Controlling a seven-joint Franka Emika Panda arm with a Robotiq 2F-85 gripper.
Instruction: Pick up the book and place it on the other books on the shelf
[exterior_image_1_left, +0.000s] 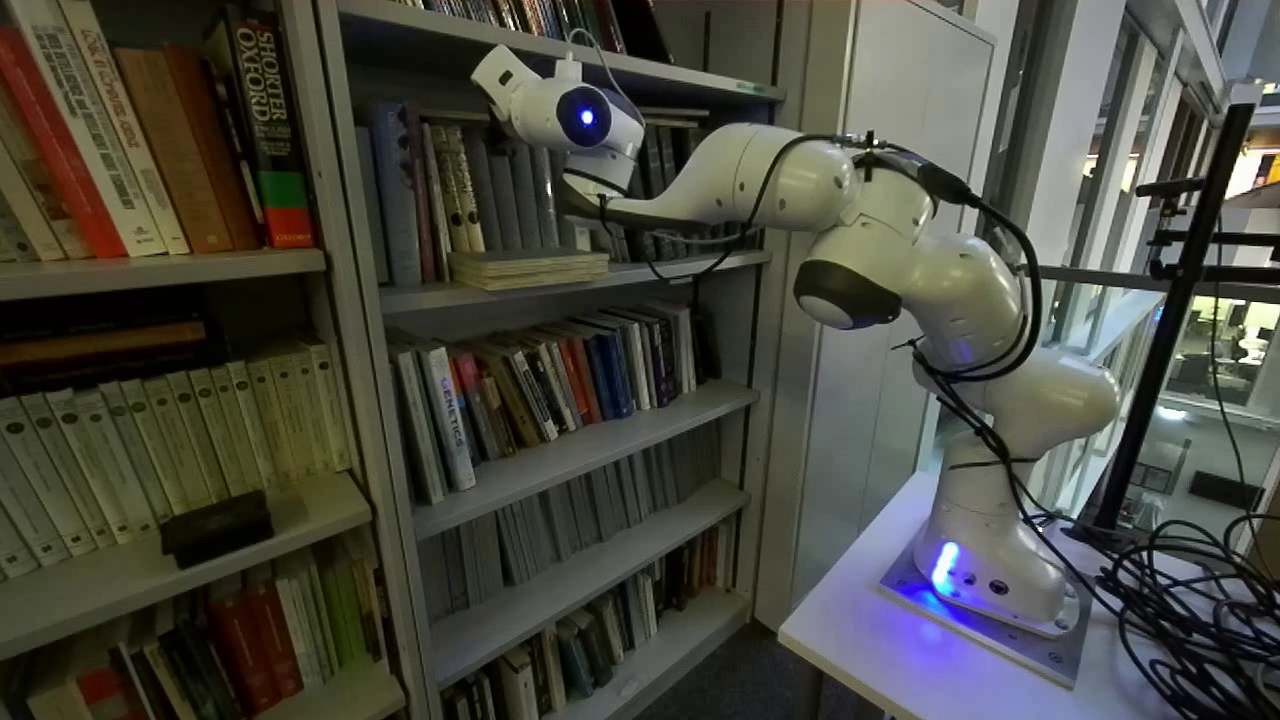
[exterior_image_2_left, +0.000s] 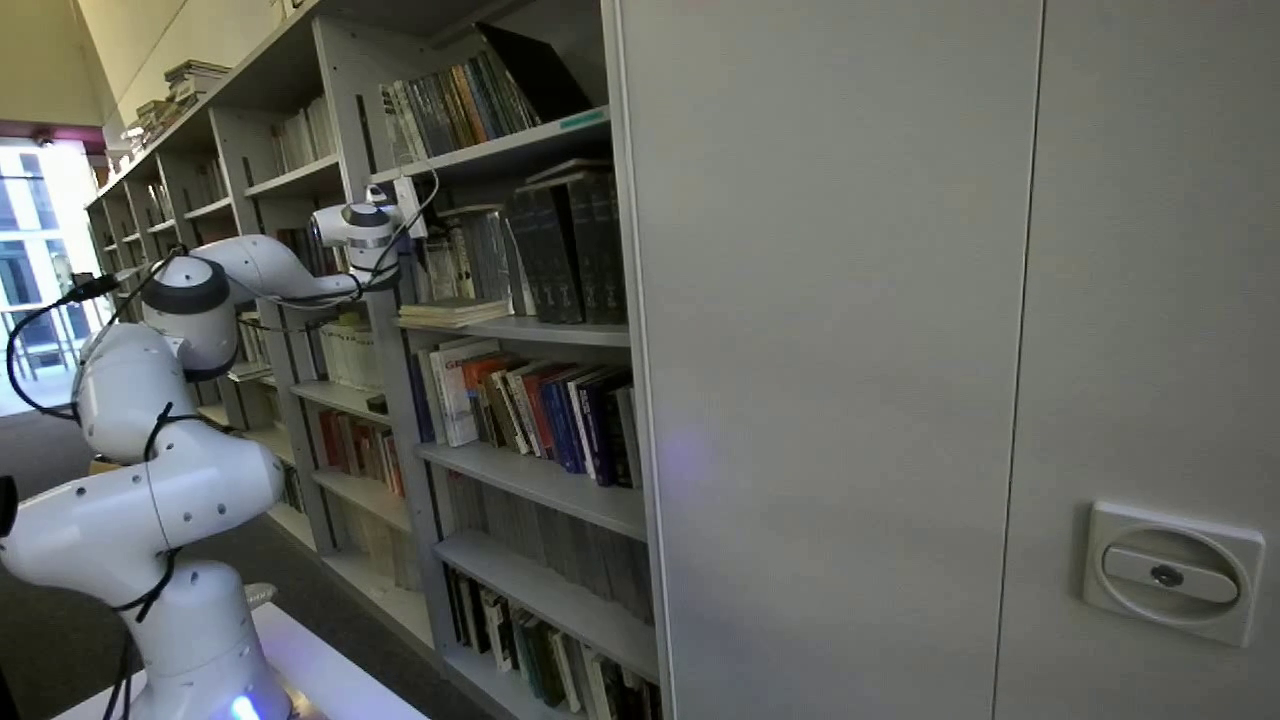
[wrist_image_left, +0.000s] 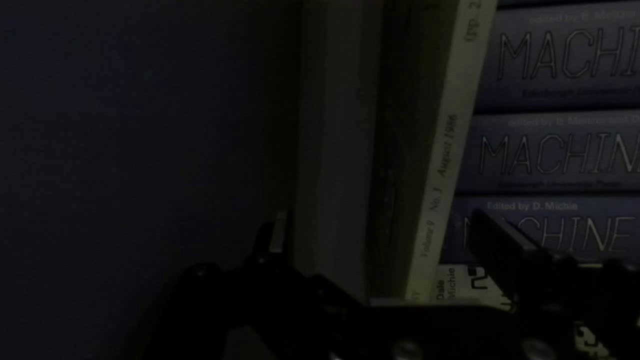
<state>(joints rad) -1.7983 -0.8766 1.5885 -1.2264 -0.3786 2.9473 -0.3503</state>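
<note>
Two fingers of the gripper stand spread in the dim wrist view, blackish and hard to make out; I cannot make out their tips in either exterior view. Between them as seen there, how far off I cannot tell, the book lies flat on top of the other books, one end cut off at the view's top edge, the other hidden by the gripper. Farther out, the shelf runs under them, bearing a pile of flat books.
</note>
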